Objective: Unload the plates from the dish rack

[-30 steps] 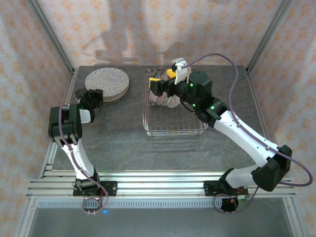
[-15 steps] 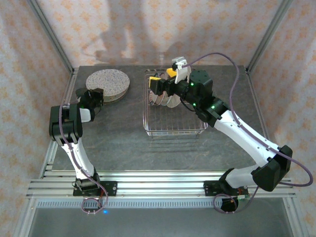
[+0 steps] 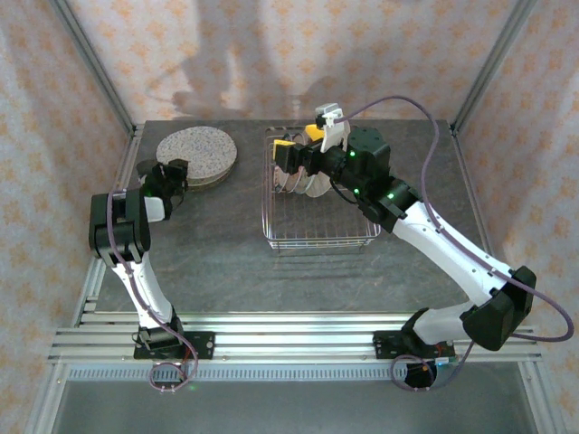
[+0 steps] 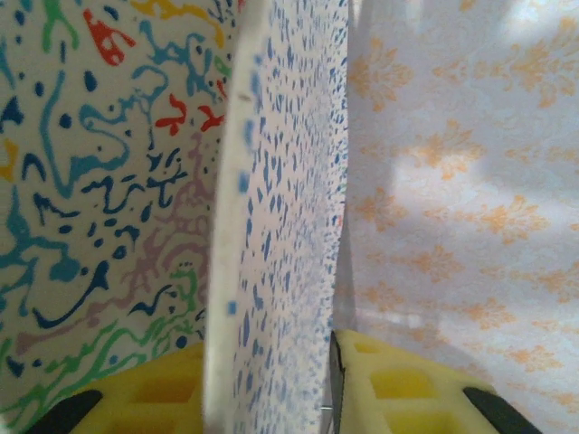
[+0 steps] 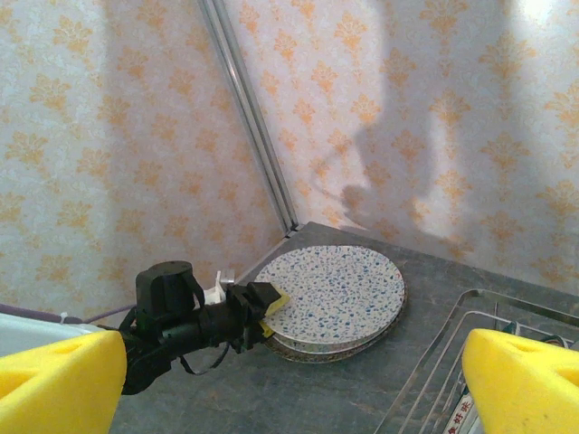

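Opens the left pincer (image 3: 175,168) on the near-left rim of the speckled plate (image 3: 197,149), top of the stack (image 3: 217,174) at the far left of the worktop (image 3: 217,244). Has that rim loose between both yellow fingers (image 4: 407,389). Holds the right pincer (image 3: 297,145), fingers wide apart, over the dish rack (image 3: 321,237), just above the plates (image 3: 303,183) standing upright at its far end.
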You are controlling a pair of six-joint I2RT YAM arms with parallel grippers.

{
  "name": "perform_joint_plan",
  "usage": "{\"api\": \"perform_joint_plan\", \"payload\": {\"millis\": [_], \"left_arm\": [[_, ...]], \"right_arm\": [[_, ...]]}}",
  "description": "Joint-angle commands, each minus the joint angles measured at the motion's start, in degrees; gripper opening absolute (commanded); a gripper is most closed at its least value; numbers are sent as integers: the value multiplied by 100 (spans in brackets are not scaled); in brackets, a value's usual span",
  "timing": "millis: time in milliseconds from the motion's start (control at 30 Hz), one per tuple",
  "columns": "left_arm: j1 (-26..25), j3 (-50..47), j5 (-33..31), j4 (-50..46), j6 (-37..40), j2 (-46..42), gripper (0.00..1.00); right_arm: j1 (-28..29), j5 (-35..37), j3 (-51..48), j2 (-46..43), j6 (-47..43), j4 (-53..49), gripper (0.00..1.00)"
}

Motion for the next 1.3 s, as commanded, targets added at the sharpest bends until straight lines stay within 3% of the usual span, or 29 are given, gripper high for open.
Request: {"api": "perform_joint_plan", "payload": {"millis": [0, 267, 533, 1267], "left_arm": [[51, 231, 100, -317, 218, -157, 42], [49, 517, -62, -1750, 593, -407, 60], [49, 1014, -202, -3182, 1037, -609, 62], [49, 1666, -367, -4379, 1358, -286, 67]], "right_arm": [[35, 105, 228, -37, 83, 8, 95], [37, 126, 227, -66, 153, -24, 95], [38, 149, 194, -95, 215, -46, 95], [37, 330, 236, -148, 228, -272, 96]]}}
